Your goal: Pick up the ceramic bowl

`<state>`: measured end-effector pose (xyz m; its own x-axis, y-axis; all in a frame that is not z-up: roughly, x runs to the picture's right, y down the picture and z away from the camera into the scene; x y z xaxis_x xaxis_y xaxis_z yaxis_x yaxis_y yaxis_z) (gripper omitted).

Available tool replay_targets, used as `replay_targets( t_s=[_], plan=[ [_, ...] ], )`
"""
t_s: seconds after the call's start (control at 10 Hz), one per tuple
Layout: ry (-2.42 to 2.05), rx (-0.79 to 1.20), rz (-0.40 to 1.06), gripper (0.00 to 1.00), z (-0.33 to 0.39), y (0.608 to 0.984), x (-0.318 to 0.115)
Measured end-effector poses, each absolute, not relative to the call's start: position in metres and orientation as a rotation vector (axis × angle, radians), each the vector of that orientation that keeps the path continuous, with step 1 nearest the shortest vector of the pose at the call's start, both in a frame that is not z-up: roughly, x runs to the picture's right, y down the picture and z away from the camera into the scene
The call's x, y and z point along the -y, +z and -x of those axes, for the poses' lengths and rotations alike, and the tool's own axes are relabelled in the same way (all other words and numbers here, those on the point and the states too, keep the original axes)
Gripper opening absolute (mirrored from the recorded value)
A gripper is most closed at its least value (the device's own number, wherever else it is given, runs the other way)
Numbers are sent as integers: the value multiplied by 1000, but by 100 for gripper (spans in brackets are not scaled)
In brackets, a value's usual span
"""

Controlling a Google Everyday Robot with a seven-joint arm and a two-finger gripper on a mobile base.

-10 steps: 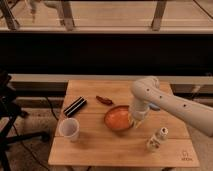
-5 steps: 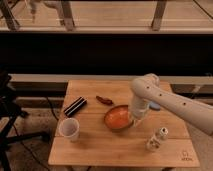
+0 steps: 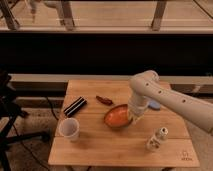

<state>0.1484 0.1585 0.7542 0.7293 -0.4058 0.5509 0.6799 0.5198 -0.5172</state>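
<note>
The ceramic bowl (image 3: 118,116) is a wide, glossy orange bowl at the middle of the wooden table (image 3: 100,150). It is tilted, with its right rim raised and its inside facing left. My gripper (image 3: 134,118) comes down from the white arm (image 3: 165,97) and grips that right rim. The bowl's left edge is still low, near the tabletop.
A small white cup (image 3: 69,129) stands at the front left. A black ribbed bar (image 3: 75,106) lies at the left and a dark red chili-like item (image 3: 104,100) behind the bowl. A small white bottle (image 3: 158,138) stands at the front right. A pale blue object (image 3: 153,104) lies behind the arm.
The arm has risen slightly and the bowl has gone from lying flat to tilted, its right rim lifted with the gripper.
</note>
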Motion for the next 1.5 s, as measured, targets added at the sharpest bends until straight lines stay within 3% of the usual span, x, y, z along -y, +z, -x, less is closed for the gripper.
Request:
replay_targets(
  t_s=[1.5],
  plan=[
    [-691, 416, 761, 0, -137, 747, -127]
  ],
)
